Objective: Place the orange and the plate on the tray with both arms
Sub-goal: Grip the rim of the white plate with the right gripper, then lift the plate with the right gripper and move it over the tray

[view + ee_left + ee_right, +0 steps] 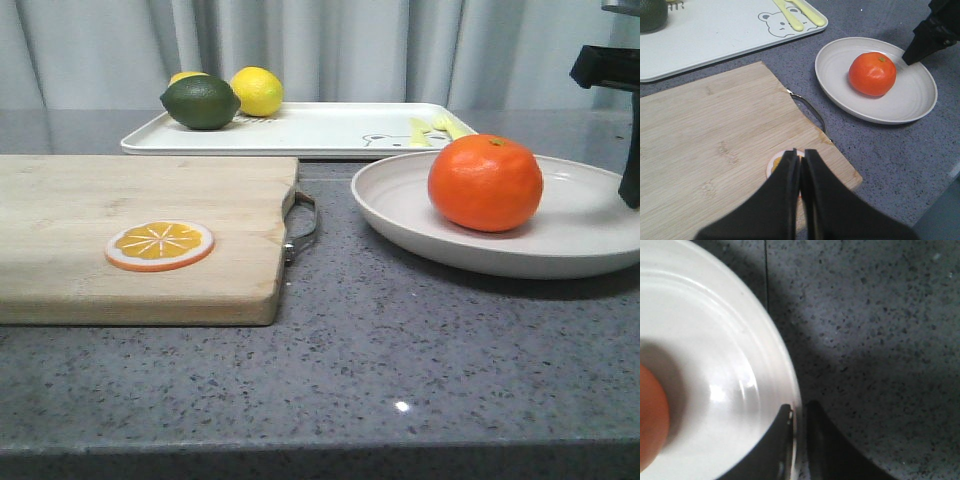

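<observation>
The orange (485, 182) is seen lying in the plate (400, 205), on the table beside the tray (320, 128). The plate's rim is pinched by the right gripper (797, 415) (mostly cut off); the left gripper (800, 167) is pressed together.

Grey speckled stone-like tabletop (400, 370) fills the foreground of the front view, its front edge running across the bottom of the picture. Pale grey-white curtain (330, 45) hangs in vertical folds behind the tabletop, closing off the whole background. Diffuse light falls from above, leaving one small bright glint (402, 406) on the tabletop surface.
</observation>
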`<state>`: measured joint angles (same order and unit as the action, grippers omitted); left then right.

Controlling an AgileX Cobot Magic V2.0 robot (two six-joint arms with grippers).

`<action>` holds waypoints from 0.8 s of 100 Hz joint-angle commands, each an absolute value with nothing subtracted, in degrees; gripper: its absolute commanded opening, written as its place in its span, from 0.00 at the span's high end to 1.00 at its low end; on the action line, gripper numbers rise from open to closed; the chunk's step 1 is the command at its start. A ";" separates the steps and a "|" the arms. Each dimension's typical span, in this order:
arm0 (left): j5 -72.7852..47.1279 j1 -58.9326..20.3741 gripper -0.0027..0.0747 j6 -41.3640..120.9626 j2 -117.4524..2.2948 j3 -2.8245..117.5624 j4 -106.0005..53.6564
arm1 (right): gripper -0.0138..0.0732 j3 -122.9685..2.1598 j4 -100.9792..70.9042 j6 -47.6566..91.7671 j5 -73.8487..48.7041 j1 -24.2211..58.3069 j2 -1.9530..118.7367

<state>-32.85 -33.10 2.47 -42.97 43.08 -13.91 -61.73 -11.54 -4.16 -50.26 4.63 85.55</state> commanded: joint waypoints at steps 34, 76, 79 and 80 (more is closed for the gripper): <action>-28.51 -32.89 0.99 2.05 -42.66 44.54 -14.72 | 0.92 -63.66 -13.17 -3.51 -49.18 4.49 83.74; -28.51 -32.89 0.99 2.05 -42.66 44.54 -14.92 | 0.92 -72.07 -20.76 -1.24 -50.43 3.68 84.96; -28.51 -32.89 0.99 2.05 -42.66 44.54 -14.92 | 0.92 -73.12 -21.61 -0.61 -50.43 3.68 85.62; -28.51 -32.89 0.99 2.05 -42.66 44.54 -14.92 | 0.92 -73.41 -21.81 -0.35 -50.43 3.68 85.96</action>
<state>-32.85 -33.10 2.47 -42.97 43.08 -13.91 -68.95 -17.40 -2.40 -52.00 4.03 86.04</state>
